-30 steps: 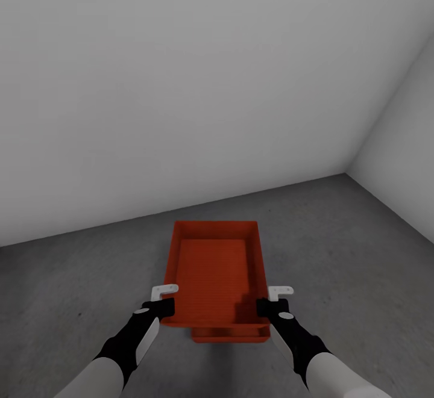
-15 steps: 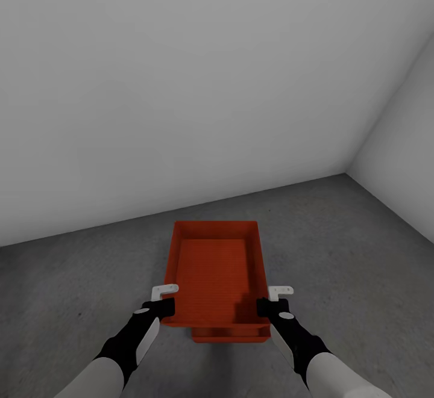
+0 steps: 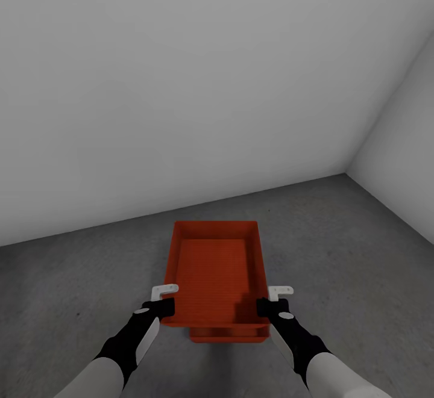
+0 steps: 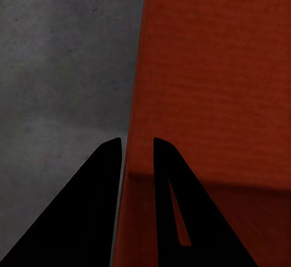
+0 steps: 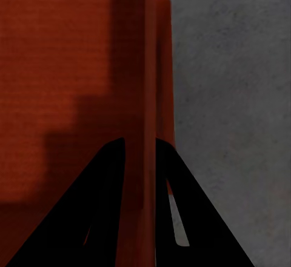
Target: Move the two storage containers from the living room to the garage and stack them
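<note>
- The upper orange-red, low-walled plastic storage container (image 3: 218, 274) hangs between the two pincers, just above the second identical orange-red container (image 3: 229, 333), whose near edge shows under it on the mottled grey concrete floor (image 3: 361, 253) of the white-walled garage (image 3: 181, 85).
- The left gripper (image 3: 164, 300) is closed narrowly over the container's left wall, one finger either side; the right gripper (image 3: 270, 301) pinches the right wall the same way.
- Judged step: lowering the held bin onto the one beneath. To do it well, both arms should descend level and together, and the held bin looks set slightly off the lower one, so squaring them before release seems wise; let go only once it sits.
- The right wrist view shows the wall (image 5: 149, 67) running between the black fingers (image 5: 109, 176), with a strip of the lower bin's edge (image 5: 165, 67) beyond it, which the head view cannot resolve.
- The left wrist view shows its fingers (image 4: 106, 176) straddling the wall, concrete outside.
</note>
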`<state>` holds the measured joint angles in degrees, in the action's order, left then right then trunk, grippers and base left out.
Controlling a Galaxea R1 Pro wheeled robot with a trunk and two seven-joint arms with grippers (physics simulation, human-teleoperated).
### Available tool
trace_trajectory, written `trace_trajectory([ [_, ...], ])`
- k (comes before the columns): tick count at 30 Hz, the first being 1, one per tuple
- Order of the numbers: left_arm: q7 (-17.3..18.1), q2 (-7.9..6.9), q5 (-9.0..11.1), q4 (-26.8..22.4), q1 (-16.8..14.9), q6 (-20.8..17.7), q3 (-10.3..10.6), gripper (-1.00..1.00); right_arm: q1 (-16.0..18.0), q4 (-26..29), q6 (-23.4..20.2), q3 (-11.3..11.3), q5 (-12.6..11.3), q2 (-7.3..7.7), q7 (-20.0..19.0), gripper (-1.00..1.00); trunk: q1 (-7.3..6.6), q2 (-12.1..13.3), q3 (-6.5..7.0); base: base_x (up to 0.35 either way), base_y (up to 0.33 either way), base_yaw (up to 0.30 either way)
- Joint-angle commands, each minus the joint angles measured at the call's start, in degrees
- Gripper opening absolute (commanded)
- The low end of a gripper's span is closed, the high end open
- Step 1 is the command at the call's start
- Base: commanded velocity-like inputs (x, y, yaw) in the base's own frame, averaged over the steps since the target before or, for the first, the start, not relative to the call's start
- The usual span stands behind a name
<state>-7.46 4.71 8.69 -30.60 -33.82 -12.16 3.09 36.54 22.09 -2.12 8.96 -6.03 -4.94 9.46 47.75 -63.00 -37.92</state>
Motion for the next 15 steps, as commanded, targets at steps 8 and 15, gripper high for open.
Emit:
trace_trajectory([
  [8, -1.9, -1.64, -0.9, -0.3, 0.0, -0.3, -2.1, -1.0, 0.0, 0.0, -0.2, -0.6, -0.6, 0.11, 1.0, -1.0, 0.0, 0.0, -0.04, 0.0, -0.051, 0.0],
  [15, -1.9, -1.63, -0.9, -0.3, 0.0, -0.3, -2.1, -1.0, 0.0, 0.0, -0.2, -0.6, -0.6, 0.11, 0.9, -1.0, 0.0, 0.0, -0.04, 0.0, -0.007, 0.0],
])
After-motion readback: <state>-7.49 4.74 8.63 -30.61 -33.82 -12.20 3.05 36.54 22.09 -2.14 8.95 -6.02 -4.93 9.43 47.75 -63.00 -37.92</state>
